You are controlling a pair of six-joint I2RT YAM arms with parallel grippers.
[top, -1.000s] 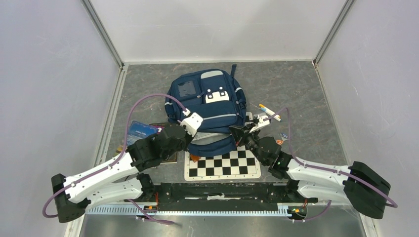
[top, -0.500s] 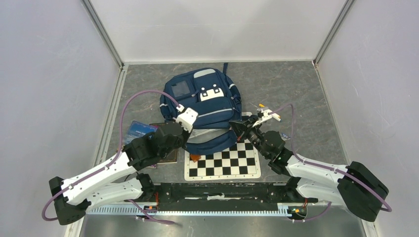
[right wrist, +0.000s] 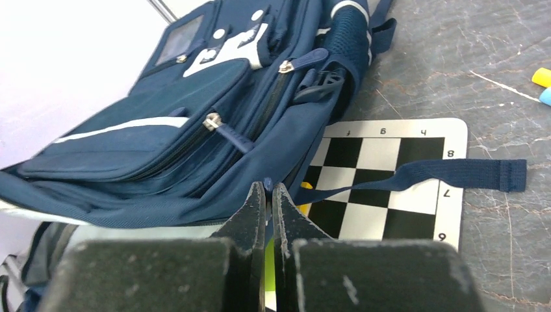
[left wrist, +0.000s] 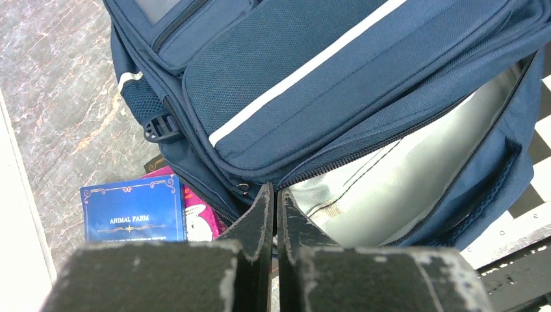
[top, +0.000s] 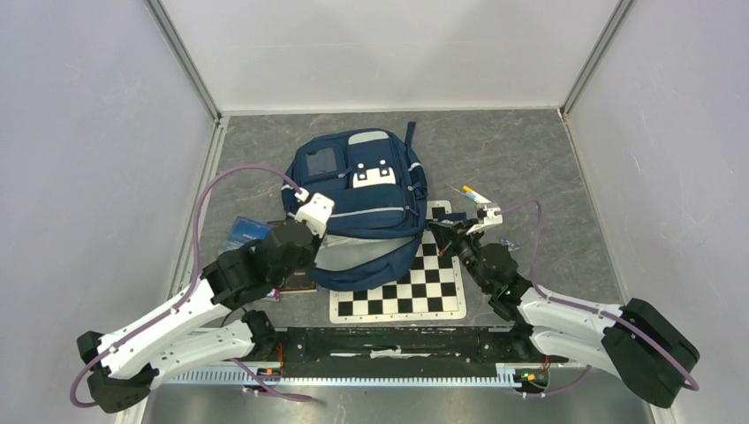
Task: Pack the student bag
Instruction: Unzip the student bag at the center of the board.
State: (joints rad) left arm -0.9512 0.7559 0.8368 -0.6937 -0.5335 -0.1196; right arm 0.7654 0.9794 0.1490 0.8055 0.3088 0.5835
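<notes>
Mid-frame on the desk (top: pixel 530 150) the blue bag (top: pixel 380 208) gapes open; left hand (left wrist: pixel 273 195) and right hand (right wrist: pixel 268 188) each pinch its rim.

Even, bright light; shadows seemingly soft.

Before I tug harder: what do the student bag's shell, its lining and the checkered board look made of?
The student bag shell is woven navy synthetic cloth, matte, and the weave grain shows. The lining is smooth pale grey fabric, slightly shiny and creased. The checkered board is a thin flat sheet, maybe printed card or vinyl; I cannot tell which.
</notes>
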